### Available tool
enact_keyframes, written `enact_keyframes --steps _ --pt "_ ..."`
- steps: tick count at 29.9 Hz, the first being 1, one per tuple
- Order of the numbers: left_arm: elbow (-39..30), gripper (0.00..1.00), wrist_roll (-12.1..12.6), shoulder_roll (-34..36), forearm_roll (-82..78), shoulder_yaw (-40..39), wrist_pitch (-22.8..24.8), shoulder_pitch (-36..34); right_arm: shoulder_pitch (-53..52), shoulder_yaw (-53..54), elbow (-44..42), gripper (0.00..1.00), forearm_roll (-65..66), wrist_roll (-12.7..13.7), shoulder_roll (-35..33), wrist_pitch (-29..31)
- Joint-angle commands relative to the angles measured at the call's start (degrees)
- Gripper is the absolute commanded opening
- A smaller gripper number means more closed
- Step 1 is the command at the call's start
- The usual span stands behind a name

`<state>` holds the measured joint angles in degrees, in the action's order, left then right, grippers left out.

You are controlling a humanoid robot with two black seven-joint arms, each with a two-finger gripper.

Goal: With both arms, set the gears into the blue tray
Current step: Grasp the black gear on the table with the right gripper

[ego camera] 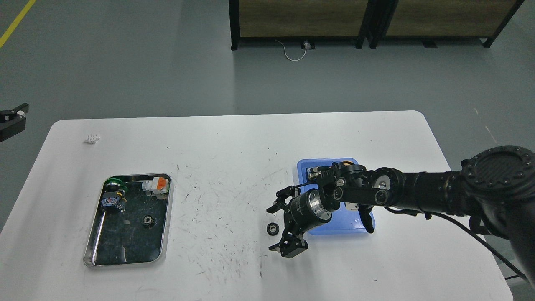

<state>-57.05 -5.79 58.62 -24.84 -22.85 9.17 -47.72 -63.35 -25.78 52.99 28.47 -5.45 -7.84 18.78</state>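
Black and toothed, with a bright metal hub, one gear [272, 228] lies flat on the white tabletop [234, 150], just left of the blue tray [304, 166] and outside its rim. A second gear [148, 220] rests on the dark floor of the steel tray [166, 217] at the left, well apart from the first, below several push-button switches [155, 185] with coloured caps.

The right gripper [283, 219] sits just beside the first gear, its fingers [286, 195] spread wide, one above and one below the gear's level, and pinching nothing. The right arm [418, 188] crosses over the blue tray and hides much of its interior; the visible part shows no gear.

The left gripper [12, 121] appears only at the left edge, off the tabletop; whether its fingers are spread or pressed together cannot be told.

Judged from this layout, neither gear has been placed: the nearer one awaits grasping, and the one in the steel tray remains for the left arm.
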Motion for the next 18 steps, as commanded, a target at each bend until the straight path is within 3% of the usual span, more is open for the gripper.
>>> enact_keyframes --steps 1,10,18 --pt "0.01 0.98 -0.01 0.0 -0.04 0.0 0.06 0.0 0.33 -0.93 -0.95 1.0 -0.08 0.0 0.98 -0.23" --pt "0.01 0.98 -0.54 0.79 -0.04 0.0 0.06 0.09 1.21 -1.11 -3.32 0.99 -0.08 -0.26 2.03 -1.64" --pt "0.01 0.98 -0.63 1.14 -0.04 0.0 0.06 0.0 2.18 -1.11 -5.35 0.9 0.36 -0.43 4.06 -3.22"
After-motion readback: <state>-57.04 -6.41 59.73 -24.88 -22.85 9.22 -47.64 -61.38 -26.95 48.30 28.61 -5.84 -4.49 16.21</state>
